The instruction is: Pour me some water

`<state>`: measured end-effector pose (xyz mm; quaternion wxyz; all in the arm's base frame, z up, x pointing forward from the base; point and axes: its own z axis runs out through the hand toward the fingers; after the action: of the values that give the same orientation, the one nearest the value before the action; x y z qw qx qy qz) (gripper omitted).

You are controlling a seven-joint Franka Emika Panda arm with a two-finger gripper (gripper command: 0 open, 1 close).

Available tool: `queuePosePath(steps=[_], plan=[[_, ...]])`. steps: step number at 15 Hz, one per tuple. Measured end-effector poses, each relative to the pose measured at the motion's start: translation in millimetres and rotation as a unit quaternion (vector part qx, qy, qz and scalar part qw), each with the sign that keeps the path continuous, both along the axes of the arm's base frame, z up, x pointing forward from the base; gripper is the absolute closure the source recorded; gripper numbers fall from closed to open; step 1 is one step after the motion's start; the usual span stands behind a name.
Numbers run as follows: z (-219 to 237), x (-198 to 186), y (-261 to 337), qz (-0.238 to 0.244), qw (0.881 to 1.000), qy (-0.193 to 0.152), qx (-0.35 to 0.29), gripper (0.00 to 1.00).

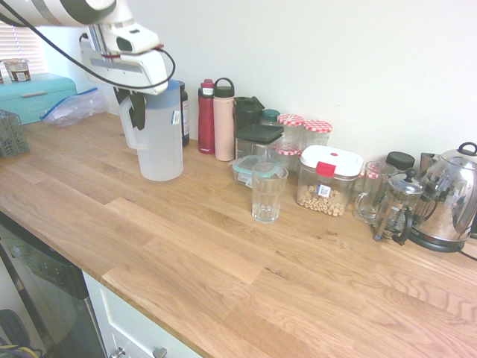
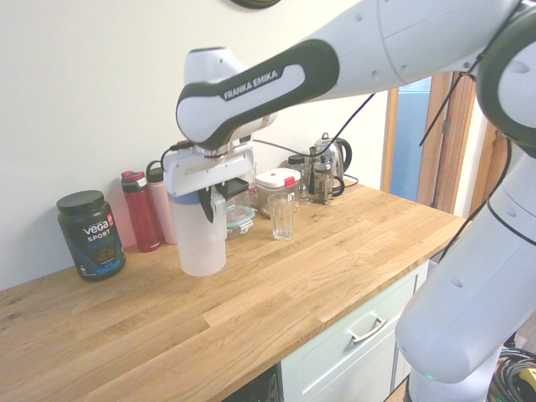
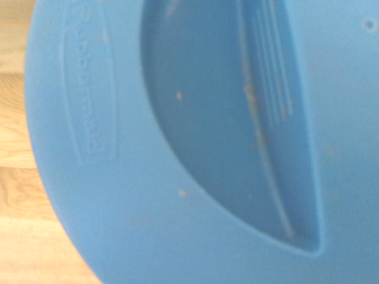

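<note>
A long wooden counter (image 1: 223, 246) runs along a white wall in a kitchen. In the first outside view, the white arm comes in from the top left, and its claw (image 1: 134, 112) is shut tight on the handle of a see-through jug (image 1: 160, 142) with a blue lid. The jug is upright, and its bottom looks just off the wood. An empty glass (image 1: 267, 192) stands near the middle, well apart from the jug. Behind them by the wall are a red bottle (image 1: 206, 117), a pink bottle (image 1: 223, 119), some jars (image 1: 316, 133), a box of nuts (image 1: 329, 180), a coffee press (image 1: 398, 206) and a shiny kettle (image 1: 449, 198). In the second outside view, the arm comes in from the right, and the claw (image 2: 209, 201) grips the jug (image 2: 199, 239) from above. The glass (image 2: 283, 217) stands beyond it, and a black tub (image 2: 90, 234) sits to the left. In the wrist view, the jug's blue lid (image 3: 195, 148) fills almost everything, with a bit of counter (image 3: 23, 236) at the edge.
</note>
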<state>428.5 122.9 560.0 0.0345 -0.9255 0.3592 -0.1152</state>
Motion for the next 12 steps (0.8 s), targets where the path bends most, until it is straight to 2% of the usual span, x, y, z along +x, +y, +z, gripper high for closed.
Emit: queuePosePath(steps=[4, 9, 12], plan=[[54, -26, -73, 0.102, 0.994, 0.007, -0.036, 1.0], [70, -17, -203, 0.236, 0.969, 0.043, -0.065, 1.0], [99, -18, -265, 0.272, 0.959, 0.057, -0.063, 1.0]])
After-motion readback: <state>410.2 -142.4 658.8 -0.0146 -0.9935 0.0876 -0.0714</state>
